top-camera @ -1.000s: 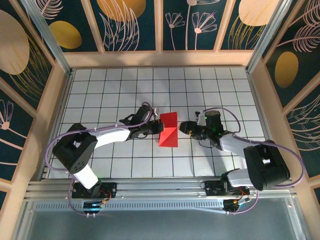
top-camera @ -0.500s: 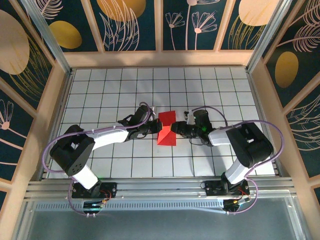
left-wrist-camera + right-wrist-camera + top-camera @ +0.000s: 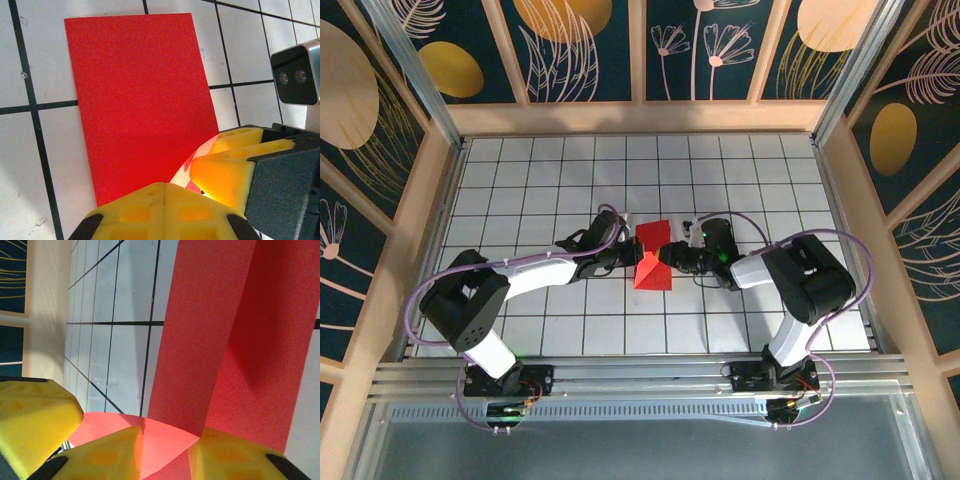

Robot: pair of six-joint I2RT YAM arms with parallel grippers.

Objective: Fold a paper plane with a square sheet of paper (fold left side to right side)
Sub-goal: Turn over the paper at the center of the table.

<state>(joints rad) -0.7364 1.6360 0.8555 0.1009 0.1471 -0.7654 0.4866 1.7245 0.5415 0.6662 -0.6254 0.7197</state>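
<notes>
Broadly, the white gridded table carries everything, and the square sheet of paper lies near its middle, between the two arms. From above it reads as a red oblong. Its long axis runs away from the bases, tilted a little, so it lies crosswise to the line joining the two grippers. In the left wrist view most of the sheet lies flat on the tiles, stretching straight ahead of that arm's fingers.

The left gripper sits at the paper's left edge, clenched tight, its tip over the end of the sheet nearest it. I judge it to be pinching rather than pinning, though the contact itself is hidden. The right gripper meets the sheet from the opposite side, at its right edge. Its fingers stand somewhat apart with a raised bit of red paper between them; whether they actually nip it I cannot tell.

Both arms are at the paper, so neither is nearer. The coming move seems to hinge on the right one, with paper in its jaws, working across that long axis while the left lets go of the raised flap.
</notes>
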